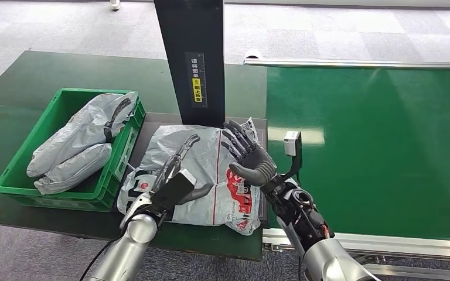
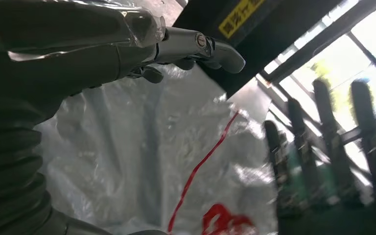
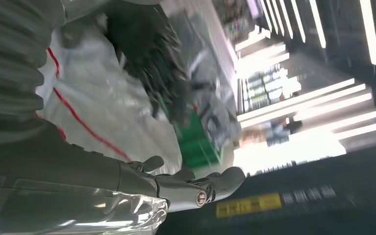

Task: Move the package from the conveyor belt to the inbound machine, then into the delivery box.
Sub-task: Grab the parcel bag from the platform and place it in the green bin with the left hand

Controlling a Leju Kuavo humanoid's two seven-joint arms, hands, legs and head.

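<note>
Head view: pkg point(image 1: 202, 170) lies between my hands, long axis running away; left hand point(image 1: 173, 178) & right hand point(image 1: 249, 158) open, flanking.

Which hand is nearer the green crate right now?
Left. The left hand is over the package's crate-side half, beside the green crate; the right hand is over its far side.

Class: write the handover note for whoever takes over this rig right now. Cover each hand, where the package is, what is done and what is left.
Left hand: open, above the package's left side.
Right hand: open, at its right edge.
Package: lying flat on the inbound machine's platform, below the black column, off the conveyor belt.
Done: belt to machine.
Left: grip it and move it into the green delivery box, which holds other grey packages.
</note>
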